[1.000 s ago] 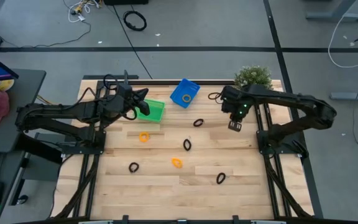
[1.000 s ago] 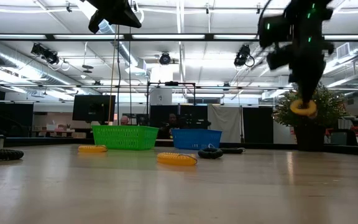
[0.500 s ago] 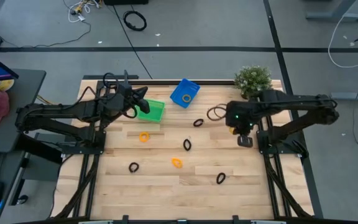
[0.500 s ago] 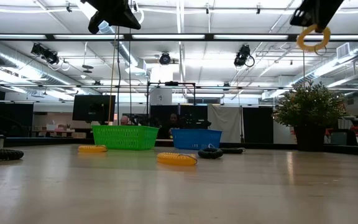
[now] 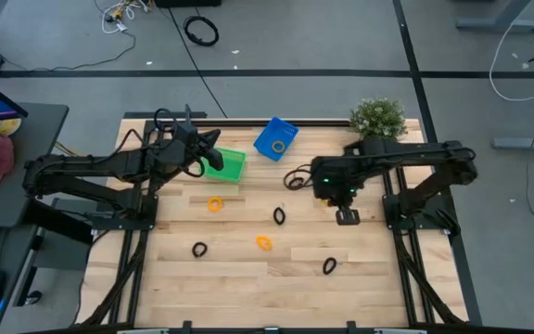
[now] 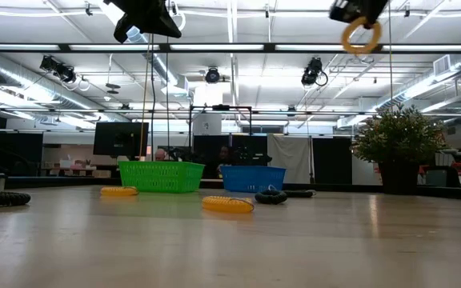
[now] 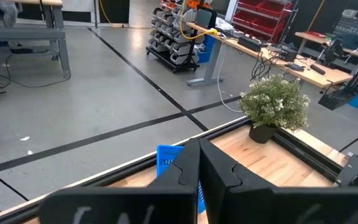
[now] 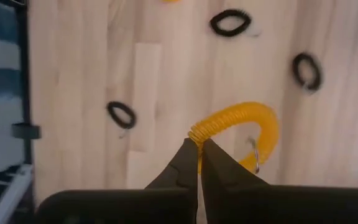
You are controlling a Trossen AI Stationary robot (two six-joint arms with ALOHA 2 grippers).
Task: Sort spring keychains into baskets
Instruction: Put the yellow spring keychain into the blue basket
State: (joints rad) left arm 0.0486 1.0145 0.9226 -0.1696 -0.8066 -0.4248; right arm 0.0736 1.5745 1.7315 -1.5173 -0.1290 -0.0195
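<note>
Right gripper [image 8: 199, 149] swung inward from table's right side toward blue basket [image 5: 276, 138], orange keychain [image 8: 238, 127] pinched high above wood. Looks light, springy; thin coil grip seems right. Left gripper [image 7: 199, 165] clenched empty above green basket [image 5: 223, 165].

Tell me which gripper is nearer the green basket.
Left. The left gripper hangs high above the green basket; the right gripper, holding an orange keychain, is well across the table.
</note>
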